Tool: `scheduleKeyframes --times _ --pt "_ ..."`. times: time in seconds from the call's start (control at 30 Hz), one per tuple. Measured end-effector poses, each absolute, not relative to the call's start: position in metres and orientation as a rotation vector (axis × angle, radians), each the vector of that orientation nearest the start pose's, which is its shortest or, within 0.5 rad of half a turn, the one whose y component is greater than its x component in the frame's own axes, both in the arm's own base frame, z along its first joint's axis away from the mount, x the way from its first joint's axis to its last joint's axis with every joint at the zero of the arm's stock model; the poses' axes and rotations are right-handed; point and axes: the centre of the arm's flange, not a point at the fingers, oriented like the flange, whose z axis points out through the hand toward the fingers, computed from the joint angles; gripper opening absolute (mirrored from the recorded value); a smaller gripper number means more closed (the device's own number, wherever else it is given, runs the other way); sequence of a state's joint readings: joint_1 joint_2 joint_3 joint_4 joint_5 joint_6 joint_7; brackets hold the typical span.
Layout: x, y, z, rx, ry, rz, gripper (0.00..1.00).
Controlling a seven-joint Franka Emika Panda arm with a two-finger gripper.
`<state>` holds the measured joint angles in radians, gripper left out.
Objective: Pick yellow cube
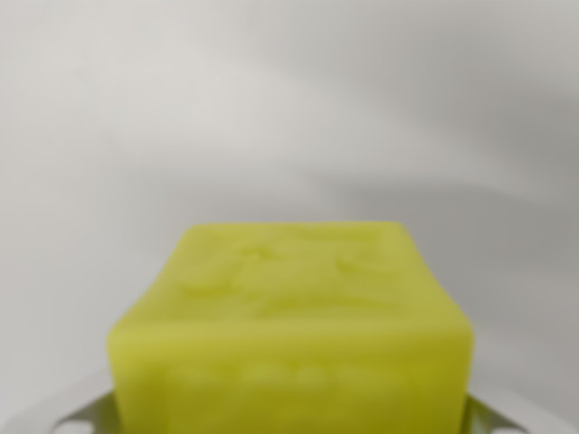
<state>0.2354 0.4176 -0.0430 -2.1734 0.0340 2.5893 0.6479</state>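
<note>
The yellow cube (291,325) fills the lower middle of the wrist view, very close to the camera and out of focus, with faint raised marks on its top face. My gripper (289,423) sits around it. Only slivers of the metal fingers show: one finger (86,418) against the cube's side at the wrist view's left, the other at the wrist view's right. Both press against the cube's sides with no gap visible, so the gripper is shut on the cube. The cube's underside is hidden.
Behind the cube there is only a blurred, plain white-grey surface (289,108) with soft shadows toward the upper right. No other objects or edges show.
</note>
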Motion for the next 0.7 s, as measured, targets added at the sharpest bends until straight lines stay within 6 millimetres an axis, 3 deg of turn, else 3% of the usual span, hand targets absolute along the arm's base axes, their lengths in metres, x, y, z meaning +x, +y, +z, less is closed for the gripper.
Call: scheduleKeyframes --times 0.7 --pt "0.552 0.107 0.232 -3.051 0.748 0.002 0.0"
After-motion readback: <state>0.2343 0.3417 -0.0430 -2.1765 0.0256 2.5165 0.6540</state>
